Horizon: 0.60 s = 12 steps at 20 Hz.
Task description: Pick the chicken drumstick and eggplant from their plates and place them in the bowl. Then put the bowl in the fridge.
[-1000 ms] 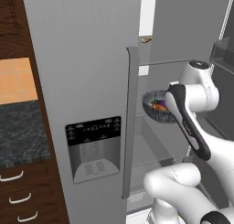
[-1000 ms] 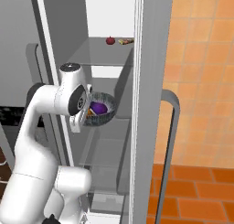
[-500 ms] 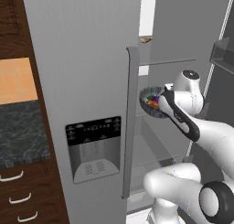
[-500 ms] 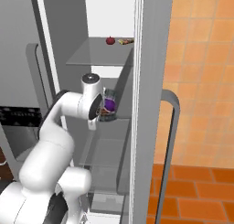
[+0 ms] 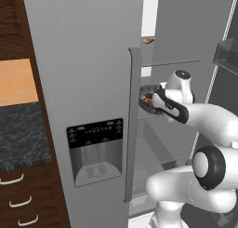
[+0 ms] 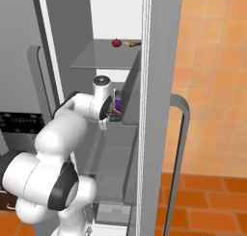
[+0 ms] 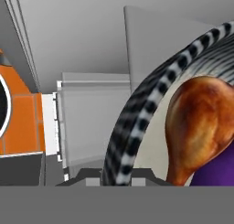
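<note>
The fridge point(image 5: 83, 59) stands with its right-hand compartment open. My gripper point(image 5: 156, 100) reaches into it and is shut on the rim of the dark speckled bowl point(image 5: 147, 103), which hangs just above a middle shelf point(image 6: 113, 134). In the hand view the striped bowl rim point(image 7: 137, 122) runs down between my fingertips, with the orange-brown chicken drumstick point(image 7: 201, 127) and the purple eggplant point(image 7: 215, 173) lying inside. From the right base view the eggplant point(image 6: 118, 104) shows in the bowl point(image 6: 116, 113) beside my gripper point(image 6: 109, 115). The plates are out of view.
A small red fruit point(image 6: 116, 43) and a yellowish item point(image 6: 130, 44) sit on the upper glass shelf. The open door point(image 6: 159, 110) with its curved handle point(image 6: 181, 148) flanks the compartment. A dark counter point(image 5: 23, 134) over drawers lies left of the fridge.
The arm has stretched forward, carrying the bowl from the compartment's front deeper in over the middle shelf. The gripper has stayed shut on the rim.
</note>
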Tool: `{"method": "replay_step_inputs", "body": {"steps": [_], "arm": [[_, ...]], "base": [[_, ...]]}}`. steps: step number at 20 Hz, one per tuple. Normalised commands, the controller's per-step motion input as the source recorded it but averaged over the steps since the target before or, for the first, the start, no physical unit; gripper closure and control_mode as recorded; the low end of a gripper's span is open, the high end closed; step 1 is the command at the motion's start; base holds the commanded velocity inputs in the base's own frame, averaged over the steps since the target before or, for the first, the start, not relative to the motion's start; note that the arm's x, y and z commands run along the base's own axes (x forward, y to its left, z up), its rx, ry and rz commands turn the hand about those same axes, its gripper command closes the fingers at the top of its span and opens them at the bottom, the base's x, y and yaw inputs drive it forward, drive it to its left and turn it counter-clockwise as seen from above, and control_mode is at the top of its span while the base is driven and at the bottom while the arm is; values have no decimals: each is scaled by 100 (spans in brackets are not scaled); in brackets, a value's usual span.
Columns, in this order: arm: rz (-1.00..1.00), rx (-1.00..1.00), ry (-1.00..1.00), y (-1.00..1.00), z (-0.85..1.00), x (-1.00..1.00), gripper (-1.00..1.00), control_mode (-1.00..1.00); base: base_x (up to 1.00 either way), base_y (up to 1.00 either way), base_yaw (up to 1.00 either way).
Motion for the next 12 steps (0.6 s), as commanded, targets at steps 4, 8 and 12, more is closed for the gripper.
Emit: {"method": "replay_step_inputs", "body": {"steps": [4,8,12], "arm": [[0,0,0,0,-43,25,100,-100],[0,0,-2,0,-23,25,100,-100],[0,0,-4,0,-7,42,100,-100]], "base": [[0,0,0],[0,0,0],[0,0,0]]}}
